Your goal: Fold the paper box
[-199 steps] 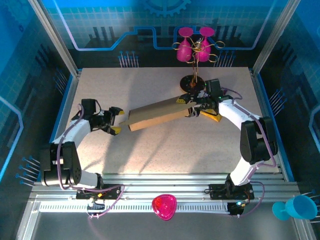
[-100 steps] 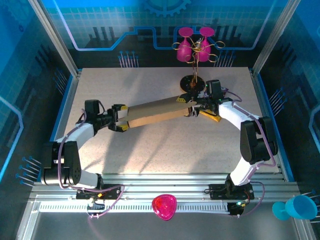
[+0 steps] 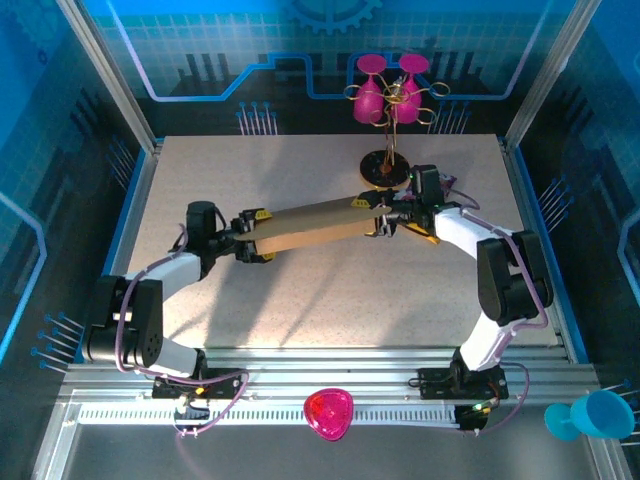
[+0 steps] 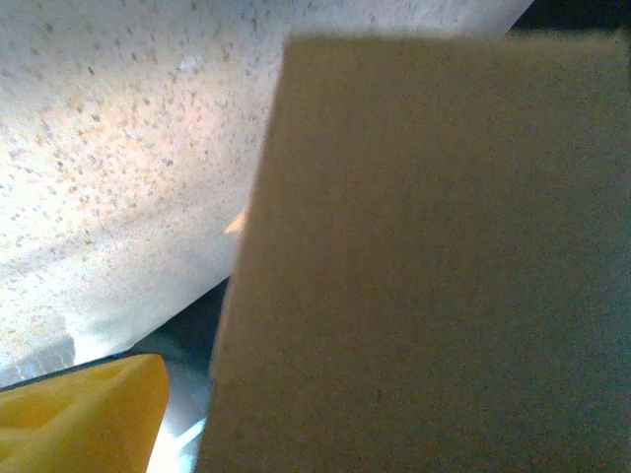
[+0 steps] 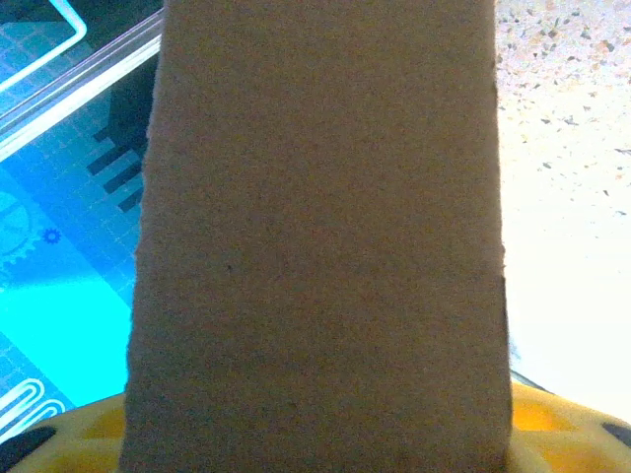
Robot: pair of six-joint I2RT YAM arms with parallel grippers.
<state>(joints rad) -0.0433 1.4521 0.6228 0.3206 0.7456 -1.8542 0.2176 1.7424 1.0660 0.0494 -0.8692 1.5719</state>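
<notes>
Right, the paper box [image 3: 315,226] is a flat brown slab strung diagonally across the middle of the counter [image 3: 330,300], held end to end between both arms. The right end effector [image 3: 385,216] is pinching the box's far-right end; its wrist camera has cardboard [image 5: 315,246] running straight out between the yellow fingers [image 5: 552,424], so we read it as the anchor that keeps the piece steady. The left end effector [image 3: 252,236] sits at the near-left end with its jaws spread wide, one on either side of the box's edge. We can't tell whether the pads touch; the left wrist camera gives us blurred cardboard [image 4: 424,266] and one yellow finger [image 4: 79,414] beside it. Our guess is that it's lining up to grab that end so the two arms can work a crease between them. The counter is pale speckled stone-look, matte, with a shadow under the box (suggesting it rides well above the surface). The cell has blue printed walls and an aluminium frame, with a wire stand [image 3: 385,165] carrying pink goblets [image 3: 388,95] just behind the right wrist.
</notes>
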